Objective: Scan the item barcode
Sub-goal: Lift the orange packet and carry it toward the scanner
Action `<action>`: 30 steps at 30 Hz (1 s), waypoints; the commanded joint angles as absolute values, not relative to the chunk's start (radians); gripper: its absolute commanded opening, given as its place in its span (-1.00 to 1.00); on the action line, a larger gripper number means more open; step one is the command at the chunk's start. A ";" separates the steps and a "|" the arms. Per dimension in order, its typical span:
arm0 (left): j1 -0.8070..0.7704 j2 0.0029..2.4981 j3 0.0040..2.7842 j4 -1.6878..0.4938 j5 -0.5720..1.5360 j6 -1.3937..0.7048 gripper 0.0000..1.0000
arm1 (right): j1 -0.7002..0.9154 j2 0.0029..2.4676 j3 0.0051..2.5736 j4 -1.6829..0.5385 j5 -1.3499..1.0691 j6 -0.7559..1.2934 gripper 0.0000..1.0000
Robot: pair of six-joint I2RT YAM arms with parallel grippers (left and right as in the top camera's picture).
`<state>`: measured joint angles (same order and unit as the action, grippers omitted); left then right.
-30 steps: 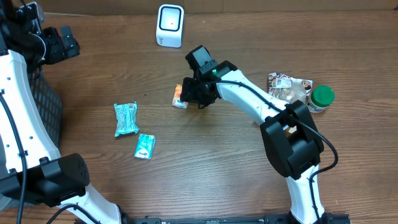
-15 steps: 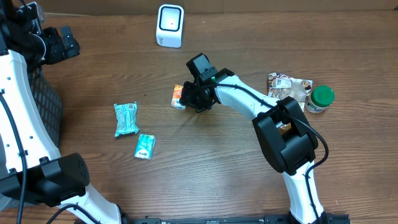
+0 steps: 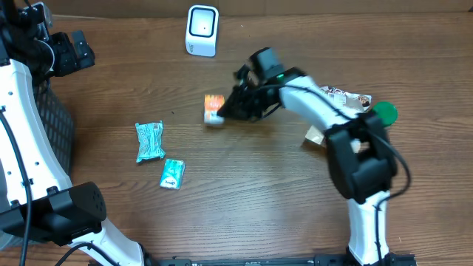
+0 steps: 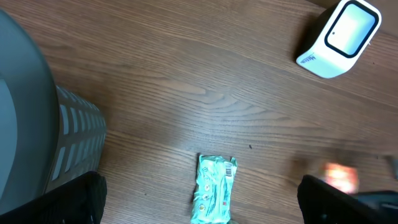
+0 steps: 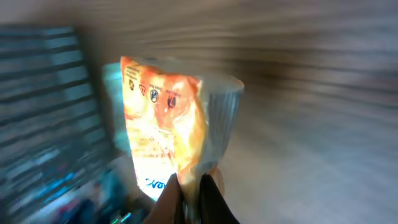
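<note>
Care is needed with so thin a hold: the right gripper [image 5: 193, 186] pinches the orange packet [image 5: 163, 118] by one edge, near the scanner [image 3: 202, 29], on the robot's side of it. Turn its barcode squarely to the scanner's window, slowly. The left gripper [image 3: 74, 50] hangs spread wide, well left of the scanner.

The wooden table [image 3: 222, 199] bears a white scanner [image 3: 202, 30] at twelve o'clock. Two teal packets [image 3: 150, 140] lie toward nine, a green-lidded jar [image 3: 383, 113] at three.
</note>
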<state>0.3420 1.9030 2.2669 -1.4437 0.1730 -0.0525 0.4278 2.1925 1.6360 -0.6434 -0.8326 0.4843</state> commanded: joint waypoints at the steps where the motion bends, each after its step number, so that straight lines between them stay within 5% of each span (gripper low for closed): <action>1: 0.340 1.903 2.273 -1.440 0.184 -0.059 0.99 | 0.338 2.025 1.652 -0.622 -1.232 0.356 -0.92; 9: 0.340 1.903 2.273 -1.440 0.184 -0.060 0.99 | 0.248 2.003 1.652 -0.528 -1.570 0.347 -0.92; 30: 0.340 1.903 2.273 -1.440 0.184 -0.060 0.99 | 0.237 1.765 1.652 -0.499 -1.515 0.445 -0.92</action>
<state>0.3420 1.9030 2.2669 -1.4437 0.1730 -0.0525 0.2420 1.8191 1.6417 -0.5034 -1.5364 0.4419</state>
